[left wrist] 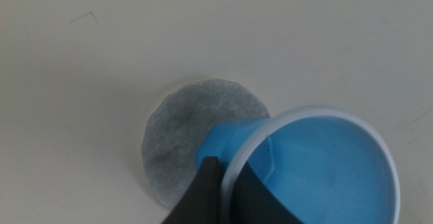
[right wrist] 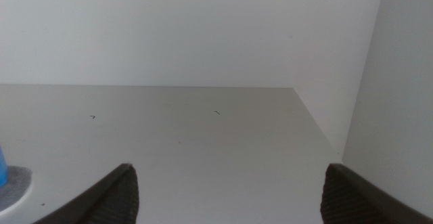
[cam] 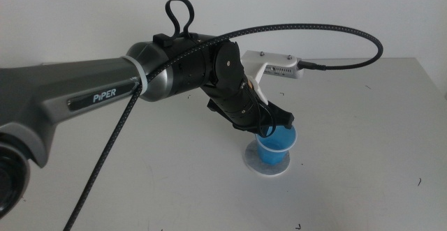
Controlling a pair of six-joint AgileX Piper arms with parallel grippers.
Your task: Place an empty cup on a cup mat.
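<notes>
The blue cup (cam: 278,144) with a thin white rim stands with its base on or just over the speckled grey cup mat (cam: 267,163), right of the table's middle. My left gripper (cam: 276,124) is shut on the cup's rim, one jaw inside and one outside. In the left wrist view the cup (left wrist: 318,163) is empty and leans slightly, its base over the mat's (left wrist: 196,122) right part. My right gripper (right wrist: 233,200) is open and empty, out of the middle view. It sees a sliver of the cup (right wrist: 2,167) and mat (right wrist: 15,182).
The left arm and its braided cable (cam: 335,28) reach across the table from the left. White walls (right wrist: 399,82) stand behind and to the right of the table. The tabletop (cam: 363,175) is pale grey.
</notes>
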